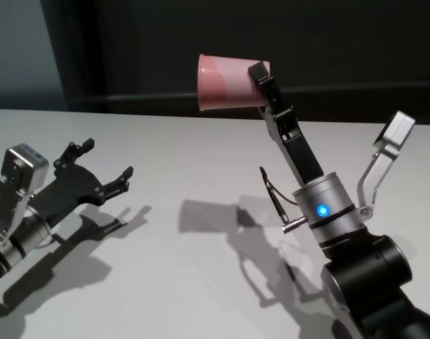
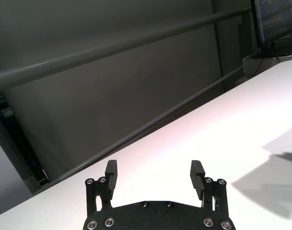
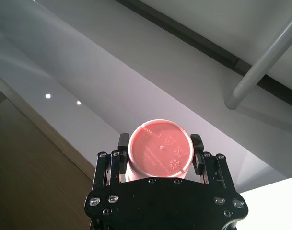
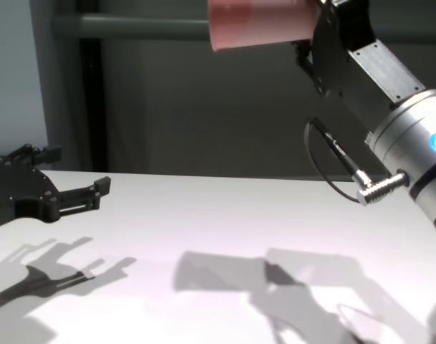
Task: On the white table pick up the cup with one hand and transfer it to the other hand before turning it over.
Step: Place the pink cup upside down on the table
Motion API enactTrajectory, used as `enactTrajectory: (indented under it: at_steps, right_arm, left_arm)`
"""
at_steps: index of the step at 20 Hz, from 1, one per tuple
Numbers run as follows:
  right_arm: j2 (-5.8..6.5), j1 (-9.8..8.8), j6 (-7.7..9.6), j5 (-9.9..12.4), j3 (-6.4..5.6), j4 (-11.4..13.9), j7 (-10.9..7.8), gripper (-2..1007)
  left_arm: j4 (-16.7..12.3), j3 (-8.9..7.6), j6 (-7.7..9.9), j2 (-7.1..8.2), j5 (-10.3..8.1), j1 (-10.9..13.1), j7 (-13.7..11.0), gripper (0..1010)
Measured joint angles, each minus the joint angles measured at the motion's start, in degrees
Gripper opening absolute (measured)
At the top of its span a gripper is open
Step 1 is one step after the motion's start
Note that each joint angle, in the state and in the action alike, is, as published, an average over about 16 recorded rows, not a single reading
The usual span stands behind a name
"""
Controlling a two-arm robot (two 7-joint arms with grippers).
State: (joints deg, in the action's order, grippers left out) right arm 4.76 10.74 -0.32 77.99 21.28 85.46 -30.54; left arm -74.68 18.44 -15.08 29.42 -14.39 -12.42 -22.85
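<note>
Bench [image 1: 200,282]: bare white, shadows only.
Right arm [image 1: 327,212], blue ring lit, raised; right gripper [image 3: 160,153] jaws closed on the cup [image 1: 229,81], held high above the bench, lying sideways, base toward the wrist camera.
Left gripper [image 1: 102,169] low at left, jaws spread, holding nothing.
Judgement: handover looks done; cup part-turned, inversion left.

Head view looks down over the white table [image 1: 200,162]; chest view sits low at its edge. Both share the cup [image 1: 225,82], apparently raised above it.
</note>
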Motion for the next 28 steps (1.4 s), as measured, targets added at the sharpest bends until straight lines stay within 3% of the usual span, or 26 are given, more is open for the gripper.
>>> enactTrajectory:
  at_steps: [20, 28]
  right_arm:
    - [0.0, 0.0, 0.0, 0.0, 0.0, 0.0, 0.02, 743]
    - [0.83, -0.75, -0.95, 0.0, -0.12, 0.3, 1.26, 743]
  left_arm:
    - [1.0, -0.89, -0.28, -0.88, 0.84, 0.7, -1.9, 1001]
    - [0.9, -0.85, -0.29, -0.86, 0.86, 0.6, -1.8, 1001]
